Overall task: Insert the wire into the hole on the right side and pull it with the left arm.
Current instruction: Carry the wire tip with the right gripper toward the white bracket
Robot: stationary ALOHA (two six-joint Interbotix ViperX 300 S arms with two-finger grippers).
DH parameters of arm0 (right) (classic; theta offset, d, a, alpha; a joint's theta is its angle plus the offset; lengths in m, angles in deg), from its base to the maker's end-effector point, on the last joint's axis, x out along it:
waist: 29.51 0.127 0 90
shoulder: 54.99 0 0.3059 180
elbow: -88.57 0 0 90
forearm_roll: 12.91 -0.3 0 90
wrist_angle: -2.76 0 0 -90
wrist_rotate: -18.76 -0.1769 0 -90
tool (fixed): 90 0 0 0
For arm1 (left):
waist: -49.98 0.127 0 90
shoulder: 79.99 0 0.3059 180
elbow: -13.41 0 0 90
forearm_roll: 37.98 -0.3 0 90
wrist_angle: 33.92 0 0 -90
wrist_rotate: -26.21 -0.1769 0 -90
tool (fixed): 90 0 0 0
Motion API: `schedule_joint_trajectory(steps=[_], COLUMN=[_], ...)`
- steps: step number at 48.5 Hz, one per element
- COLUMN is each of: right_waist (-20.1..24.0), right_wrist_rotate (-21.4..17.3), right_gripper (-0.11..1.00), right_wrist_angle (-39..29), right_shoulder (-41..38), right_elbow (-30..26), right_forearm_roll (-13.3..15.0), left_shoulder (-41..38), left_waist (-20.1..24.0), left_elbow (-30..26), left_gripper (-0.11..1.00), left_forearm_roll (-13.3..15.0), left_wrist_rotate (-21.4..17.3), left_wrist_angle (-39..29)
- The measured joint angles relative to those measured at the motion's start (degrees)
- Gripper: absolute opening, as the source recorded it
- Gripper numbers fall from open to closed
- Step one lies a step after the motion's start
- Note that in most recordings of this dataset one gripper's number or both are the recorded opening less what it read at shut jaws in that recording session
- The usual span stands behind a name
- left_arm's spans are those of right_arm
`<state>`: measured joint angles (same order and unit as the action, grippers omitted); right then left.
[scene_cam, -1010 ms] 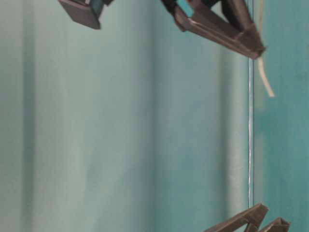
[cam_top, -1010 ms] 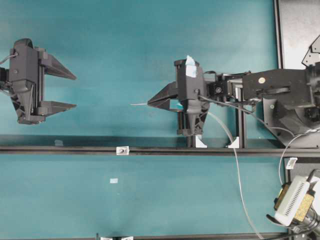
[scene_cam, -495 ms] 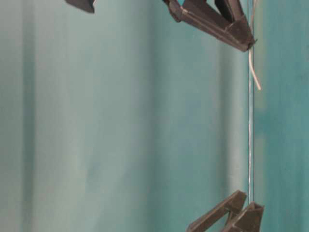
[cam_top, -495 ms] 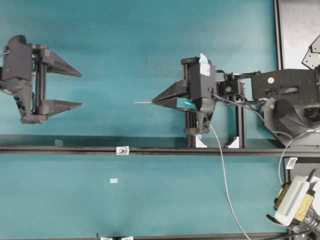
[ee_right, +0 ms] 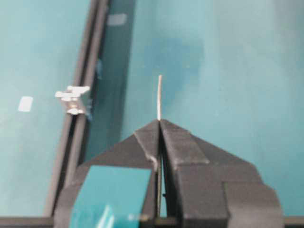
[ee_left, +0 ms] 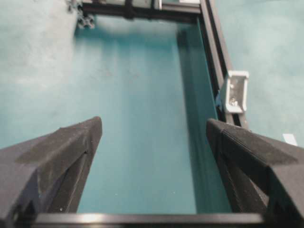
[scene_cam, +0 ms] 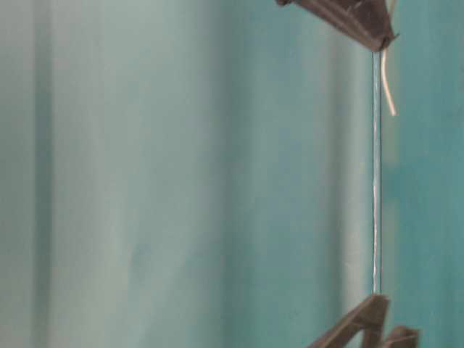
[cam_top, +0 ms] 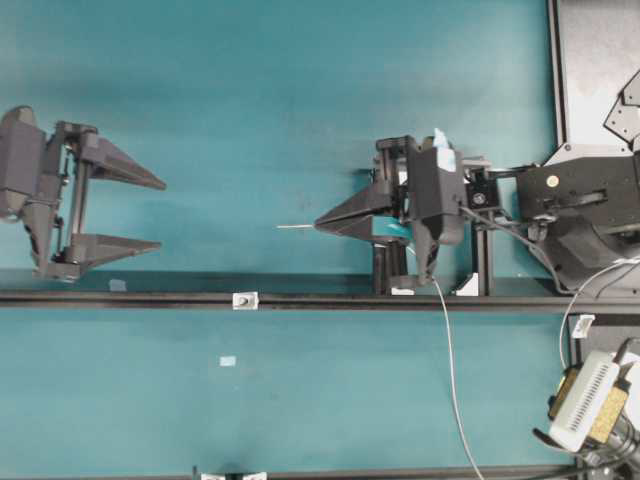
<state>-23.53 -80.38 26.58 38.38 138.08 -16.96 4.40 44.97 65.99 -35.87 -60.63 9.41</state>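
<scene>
Right gripper is clamped tight on the wire, a short tip poking out leftward above the black rail. Left gripper hangs wide open and empty near the bench's left edge. The small block sits on the rail, between them.

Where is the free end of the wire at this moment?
In the overhead view, the wire end sticks out leftward from the shut right gripper, above the black rail and right of the small block.
</scene>
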Motion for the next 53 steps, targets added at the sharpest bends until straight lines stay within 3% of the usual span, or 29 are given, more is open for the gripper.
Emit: schedule_joint_trajectory(steps=[10, 17, 23, 31, 36, 41, 53], right_waist=[3.1, 7.6, 11.3, 17.4, 20.6, 22.5, 25.4], right_wrist_rotate=[1.4, 5.8, 10.9, 19.1, 22.1, 22.8, 22.9], right_gripper=[0.04, 0.04, 0.04, 0.04, 0.04, 0.04, 0.04], right_wrist_angle=[6.9, 11.4, 14.3, 18.2, 20.2, 22.0, 26.8], right_shoulder=[-2.2, -4.7, -7.1, -11.5, -14.2, -16.3, -19.9], right_elbow=[3.3, 3.3, 3.2, 1.6, 0.4, -0.6, -1.6], right_forearm_roll=[-4.7, -9.8, -16.3, -28.4, -33.4, -36.2, -38.2], left_shoulder=[-7.6, -12.4, -15.4, -17.2, -18.1, -19.6, -22.7], left_waist=[-1.3, -3.0, -4.1, -5.3, -6.2, -7.5, -8.4], left_elbow=[-1.5, -2.7, -3.9, -4.8, -5.3, -5.8, -7.5], left_gripper=[0.73, 0.73, 0.73, 0.73, 0.73, 0.73, 0.73], left_forearm_roll=[0.2, 0.3, 0.4, 0.4, 0.4, 0.7, 0.8], left_wrist_rotate=[0.1, 0.1, 0.2, 0.2, 0.1, 0.6, 3.3], left_wrist_angle=[9.1, 13.5, 15.6, 17.3, 18.2, 19.0, 19.5])
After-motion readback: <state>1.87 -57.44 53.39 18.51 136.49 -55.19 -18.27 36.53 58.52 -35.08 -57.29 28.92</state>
